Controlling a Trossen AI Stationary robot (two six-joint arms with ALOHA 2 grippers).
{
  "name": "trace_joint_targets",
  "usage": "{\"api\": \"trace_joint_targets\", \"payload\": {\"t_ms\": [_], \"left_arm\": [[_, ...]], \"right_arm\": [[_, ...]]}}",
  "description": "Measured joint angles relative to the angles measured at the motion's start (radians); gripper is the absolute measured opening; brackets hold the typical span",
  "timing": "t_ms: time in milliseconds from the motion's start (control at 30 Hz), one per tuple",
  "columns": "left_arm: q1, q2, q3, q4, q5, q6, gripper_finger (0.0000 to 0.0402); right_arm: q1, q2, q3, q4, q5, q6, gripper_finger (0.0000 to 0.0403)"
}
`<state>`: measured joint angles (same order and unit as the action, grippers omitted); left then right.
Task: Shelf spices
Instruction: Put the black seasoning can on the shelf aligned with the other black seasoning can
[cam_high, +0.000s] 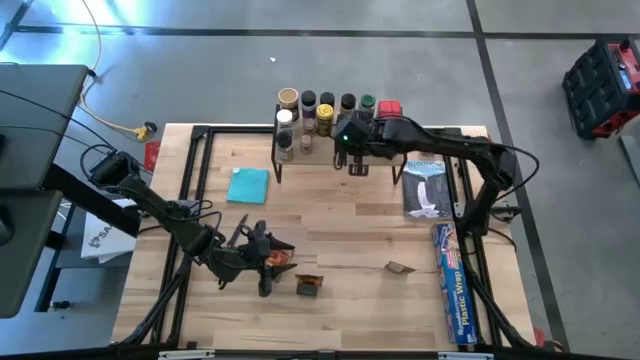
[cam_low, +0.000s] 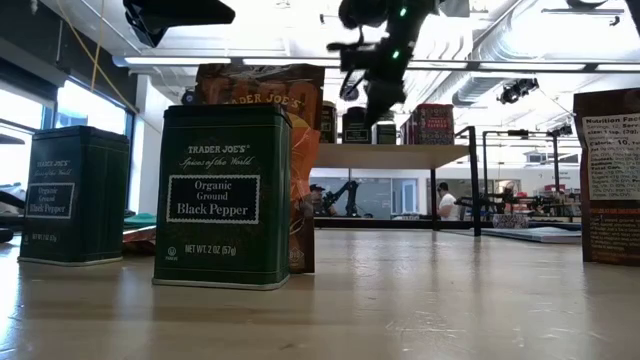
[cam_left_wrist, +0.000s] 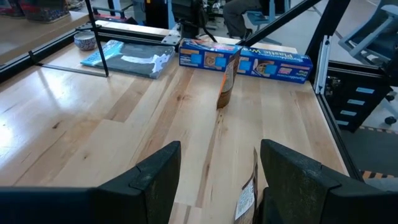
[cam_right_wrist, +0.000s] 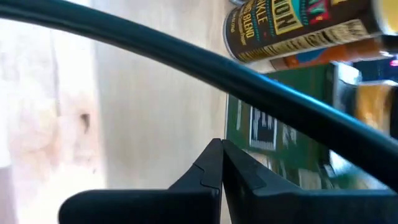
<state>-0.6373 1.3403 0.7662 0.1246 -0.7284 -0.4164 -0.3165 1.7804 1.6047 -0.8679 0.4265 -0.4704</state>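
The shelf (cam_high: 330, 150) stands at the table's far edge and bears several spices (cam_high: 315, 112): jars, tins and a red box. My right gripper (cam_high: 356, 163) hangs shut above the shelf's front edge, with a dark jar (cam_right_wrist: 292, 28) and a green tin (cam_right_wrist: 273, 130) beyond its fingertips (cam_right_wrist: 221, 163). My left gripper (cam_high: 262, 250) stands open near the table's front. Beside it are an orange packet (cam_high: 279, 258) and a dark tin (cam_high: 308, 286). The low view shows two green tins (cam_low: 225, 195) (cam_low: 75, 195) upright on the table, the orange packet (cam_low: 265, 85) behind them. My left gripper has a packet's edge (cam_left_wrist: 247, 196) close to the inner side of one finger (cam_left_wrist: 298, 180). I cannot tell whether they touch. The gap between the fingers shows mostly table.
A small brown packet (cam_high: 400, 267) stands right of centre. The long blue plastic-wrap box (cam_high: 455, 285) lies along the right edge, a flat blue-and-white package (cam_high: 427, 188) beyond it. A teal cloth (cam_high: 248, 185) lies left of centre. A black frame (cam_high: 200, 150) edges the table.
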Motion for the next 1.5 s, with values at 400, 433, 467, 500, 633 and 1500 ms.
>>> {"api": "trace_joint_targets", "payload": {"t_ms": [400, 433, 467, 500, 633, 1500], "left_arm": [[-0.006, 0.000, 0.000, -0.001, -0.013, -0.001, 0.0215], [-0.006, 0.000, 0.000, 0.001, -0.016, -0.001, 0.0215], [-0.005, 0.000, 0.000, 0.001, -0.017, -0.002, 0.0215], [-0.006, 0.000, 0.000, 0.001, -0.017, -0.003, 0.0215], [-0.016, 0.000, 0.000, -0.017, 0.004, -0.038, 0.0215], [-0.172, 0.035, 0.051, -0.772, 0.459, -0.375, 0.0256]], "right_arm": [[0.367, -0.329, 0.000, -0.213, 0.273, 0.259, 0.0000], [0.405, -0.354, 0.001, -0.213, 0.274, 0.302, 0.0000], [0.445, -0.380, 0.002, -0.212, 0.275, 0.347, 0.0000], [0.485, -0.400, 0.002, -0.210, 0.278, 0.392, 0.0000], [0.647, -0.427, 0.002, -0.205, 0.322, 0.541, 0.0000], [1.080, -0.056, 0.000, -0.299, 0.390, 1.143, 0.0000]]}}
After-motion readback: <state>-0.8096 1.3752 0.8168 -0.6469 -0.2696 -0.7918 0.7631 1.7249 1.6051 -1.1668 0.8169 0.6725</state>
